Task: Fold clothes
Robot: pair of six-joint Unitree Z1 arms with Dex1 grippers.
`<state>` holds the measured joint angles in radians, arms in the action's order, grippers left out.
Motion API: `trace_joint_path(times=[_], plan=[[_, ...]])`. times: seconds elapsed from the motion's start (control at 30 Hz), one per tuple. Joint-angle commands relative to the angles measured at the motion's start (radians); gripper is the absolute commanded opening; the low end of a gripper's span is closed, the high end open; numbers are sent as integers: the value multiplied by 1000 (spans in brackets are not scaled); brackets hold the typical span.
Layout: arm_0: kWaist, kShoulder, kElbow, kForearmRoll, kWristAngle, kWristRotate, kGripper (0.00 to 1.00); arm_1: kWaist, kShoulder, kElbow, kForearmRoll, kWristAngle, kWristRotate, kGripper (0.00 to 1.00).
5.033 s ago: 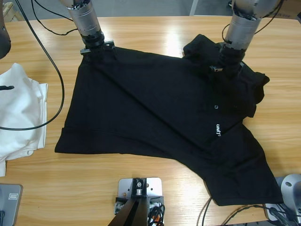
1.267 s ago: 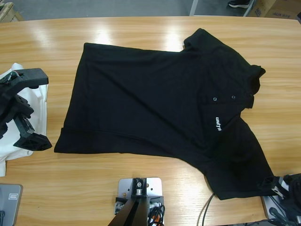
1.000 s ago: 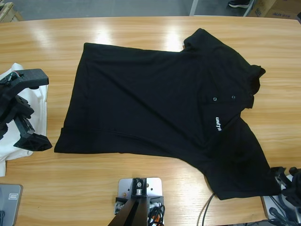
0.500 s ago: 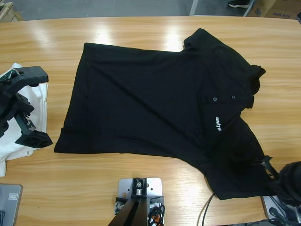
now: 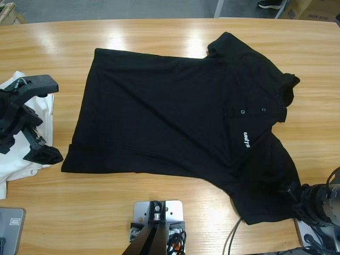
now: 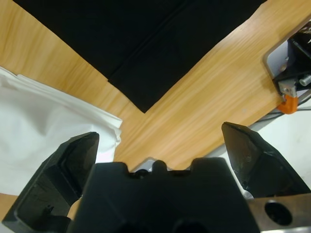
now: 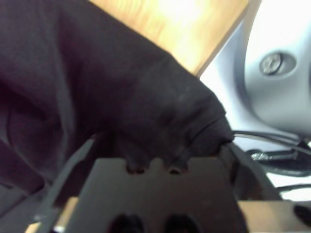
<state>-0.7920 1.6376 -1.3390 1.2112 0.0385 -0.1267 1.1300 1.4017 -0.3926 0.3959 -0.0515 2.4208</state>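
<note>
Bench (image 5: 159,202): long, glossy pale wood, grain visible. Black polo (image 5: 180,127) lay spread flat mid-bench, matte soft knit, buttoned placket, small white logo; collar toward far right. White shirts (image 5: 21,154) sat crumpled at left edge. I saw left claw (image 5: 37,119) spread wide over white fabric, just beside polo's hem corner. Right claw (image 5: 297,199) had polo's near-right corner bunched between jaws.
</note>
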Motion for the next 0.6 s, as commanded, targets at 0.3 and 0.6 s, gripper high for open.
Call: trace_joint_path(times=[0.3, 0.6], plan=[[-12, 44, 24, -29, 11, -22, 1000, 5, -110, 47, -9, -119, -45, 0], [-12, 43, 50, -45, 11, -27, 1000, 6, -112, 46, 0, -96, -59, 0]])
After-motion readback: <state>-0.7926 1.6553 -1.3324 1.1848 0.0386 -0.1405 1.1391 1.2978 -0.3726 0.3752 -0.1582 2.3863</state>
